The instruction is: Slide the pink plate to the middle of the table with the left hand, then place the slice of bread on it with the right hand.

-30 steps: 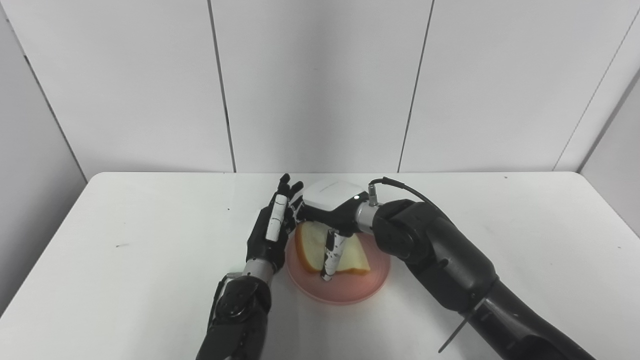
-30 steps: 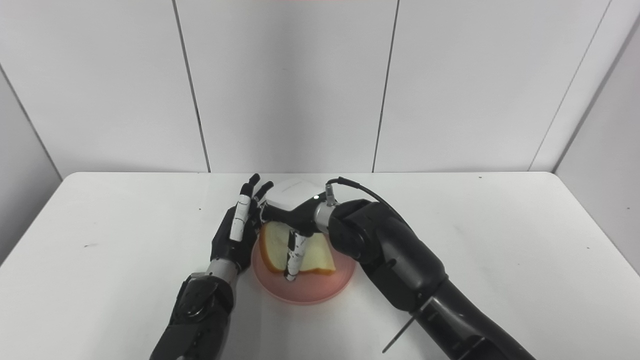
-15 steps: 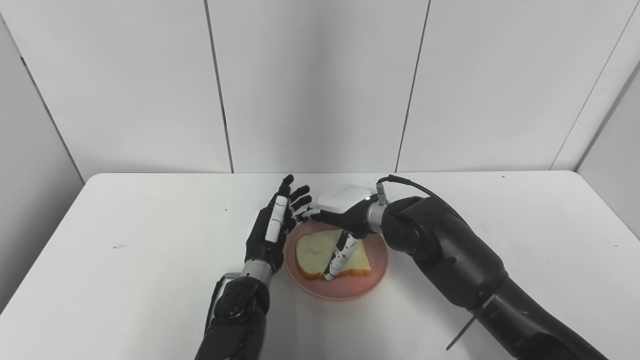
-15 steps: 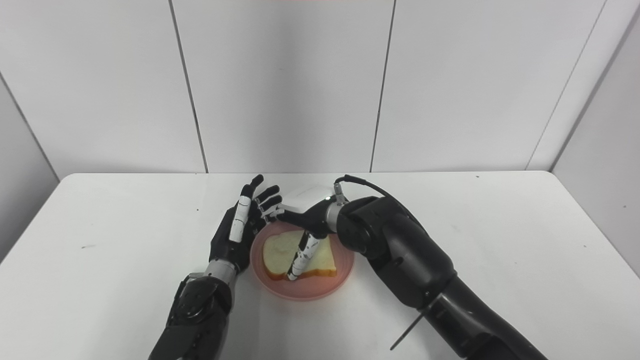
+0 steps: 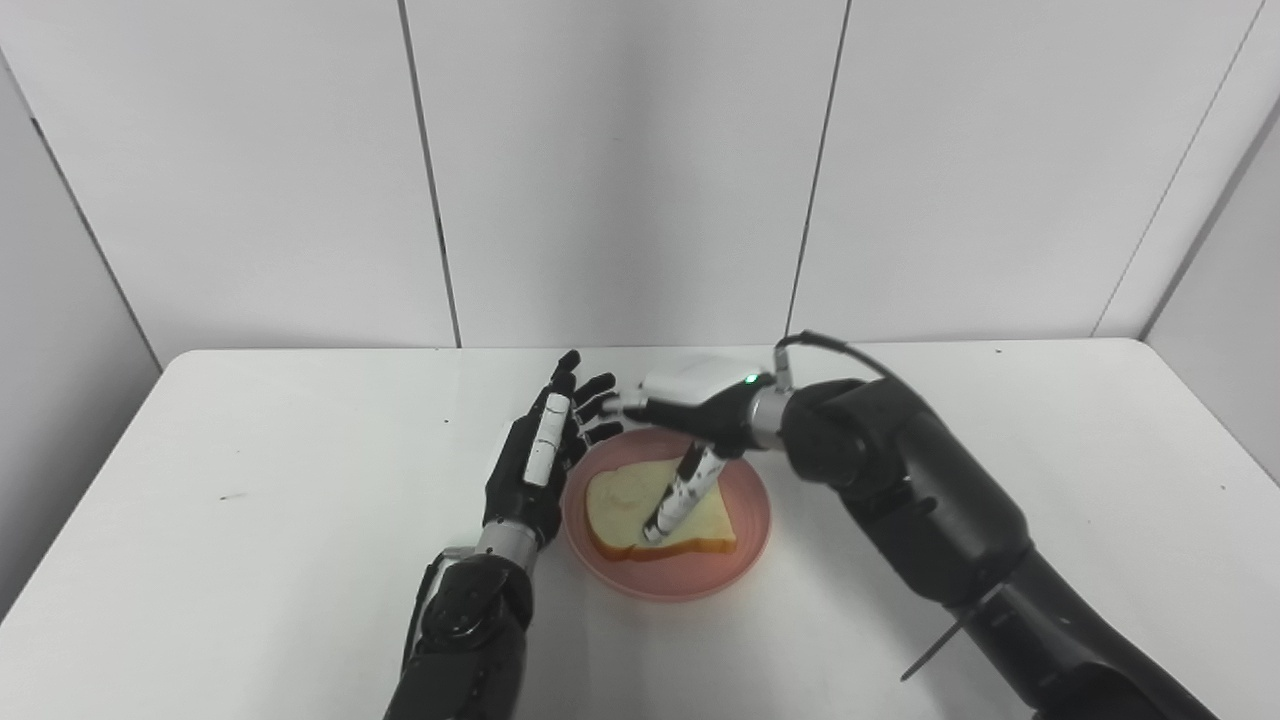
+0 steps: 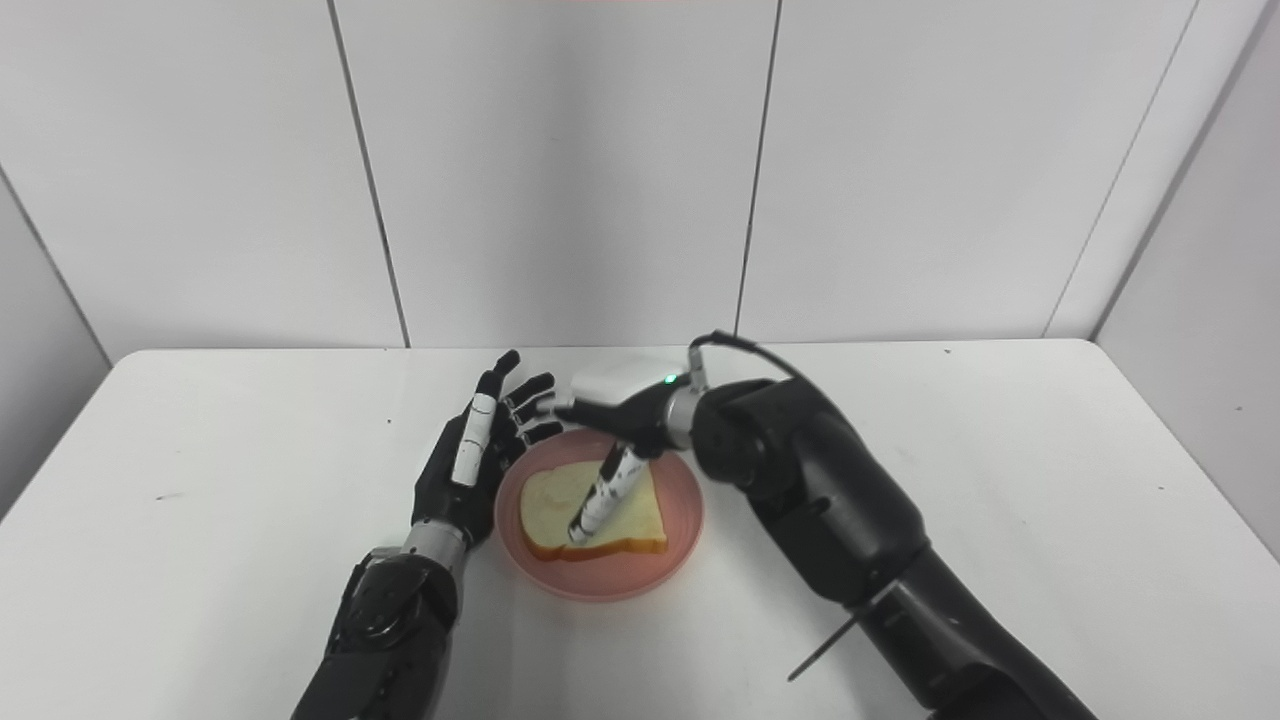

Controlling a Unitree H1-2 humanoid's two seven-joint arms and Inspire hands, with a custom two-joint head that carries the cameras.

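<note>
The pink plate [image 5: 735, 545] sits near the middle of the white table. A slice of bread [image 5: 625, 505] lies flat on it. My right hand [image 5: 680, 410] hovers over the plate's far side, open, its fingers stretched out level towards the left; its thumb [image 5: 675, 495] hangs down over the bread, and whether it touches the slice I cannot tell. My left hand [image 5: 540, 455] stands on edge just left of the plate, open, fingers spread and pointing away, holding nothing.
The white table [image 5: 250, 480] ends at a panelled wall [image 5: 620, 170] behind. My right forearm [image 5: 930, 520] crosses the table's right front. A thin rod [image 5: 935, 650] sticks out from that arm.
The bread went from tilted in my right hand to lying flat on the plate. My right hand has let go, opened and risen. The camera shifted slightly.
</note>
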